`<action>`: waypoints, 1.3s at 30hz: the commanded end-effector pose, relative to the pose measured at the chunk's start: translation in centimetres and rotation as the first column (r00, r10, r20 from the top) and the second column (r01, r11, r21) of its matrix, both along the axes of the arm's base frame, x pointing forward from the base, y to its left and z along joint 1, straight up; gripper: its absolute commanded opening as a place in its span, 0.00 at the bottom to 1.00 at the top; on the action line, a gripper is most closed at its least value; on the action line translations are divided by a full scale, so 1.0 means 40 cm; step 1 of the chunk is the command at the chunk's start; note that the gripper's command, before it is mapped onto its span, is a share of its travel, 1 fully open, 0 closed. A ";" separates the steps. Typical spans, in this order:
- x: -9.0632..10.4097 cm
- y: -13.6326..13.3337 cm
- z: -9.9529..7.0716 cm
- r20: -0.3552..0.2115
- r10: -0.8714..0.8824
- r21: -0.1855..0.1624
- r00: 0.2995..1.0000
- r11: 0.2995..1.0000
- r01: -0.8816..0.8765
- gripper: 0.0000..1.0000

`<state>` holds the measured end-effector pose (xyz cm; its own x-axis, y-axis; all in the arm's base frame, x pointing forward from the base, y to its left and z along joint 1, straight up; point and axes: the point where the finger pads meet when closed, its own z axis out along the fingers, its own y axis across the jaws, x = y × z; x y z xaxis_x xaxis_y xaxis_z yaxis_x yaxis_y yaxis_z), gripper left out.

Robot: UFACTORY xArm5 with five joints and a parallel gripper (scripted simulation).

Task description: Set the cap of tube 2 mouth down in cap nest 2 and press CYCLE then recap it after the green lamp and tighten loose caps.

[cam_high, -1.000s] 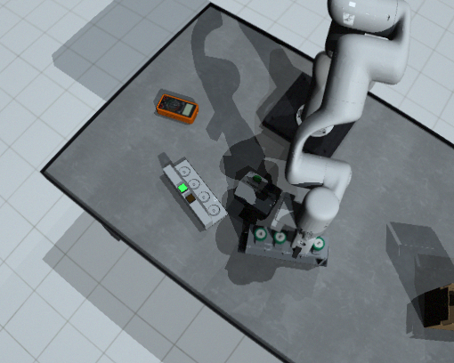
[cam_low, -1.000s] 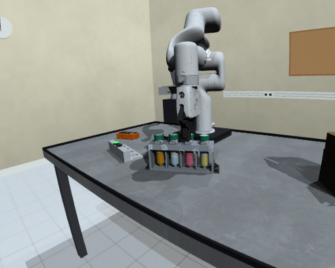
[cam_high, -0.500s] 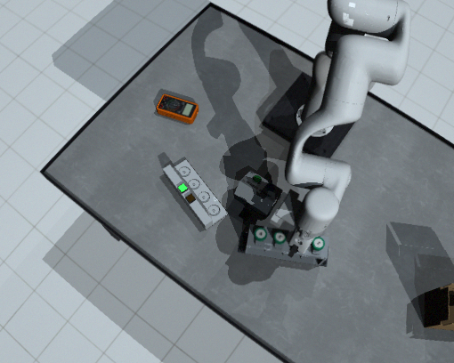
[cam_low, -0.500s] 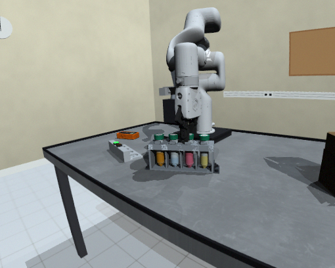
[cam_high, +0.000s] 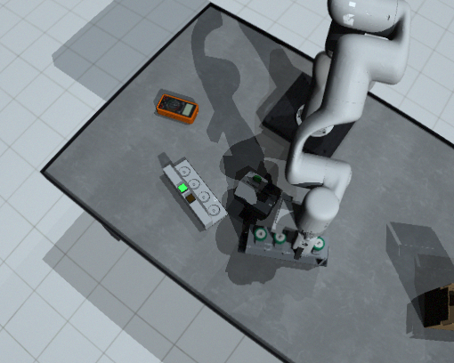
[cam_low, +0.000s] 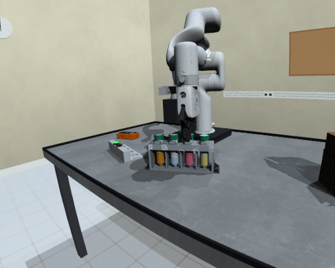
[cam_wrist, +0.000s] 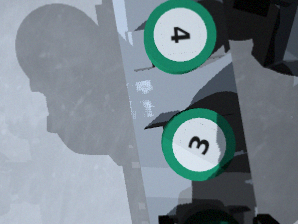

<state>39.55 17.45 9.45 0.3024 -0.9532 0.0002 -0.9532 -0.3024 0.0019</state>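
Observation:
The decapping station holds four tubes with green caps. In the wrist view I see cap 4 and cap 3 seated on their tubes, and the top rim of the cap of tube 2 in shadow at the bottom edge. My gripper stands upright over tube 2, second from the right in the front view, with its fingers on either side of that cap and slightly parted, not clamping it. The cap of tube 1 sits just beyond my gripper. The cap tray has empty nests, and its green lamp is lit.
The key housing with the green key stands between the tray and the station. An orange multimeter lies at the far side. A brown box stands at the table's right edge. The arm's base plate is behind.

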 end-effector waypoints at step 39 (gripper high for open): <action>0.004 0.002 0.004 0.006 0.338 0.001 0.941 0.941 -0.338 0.00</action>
<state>39.54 17.44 9.46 0.6997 -0.7144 -0.0009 -0.7144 -0.6997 0.0024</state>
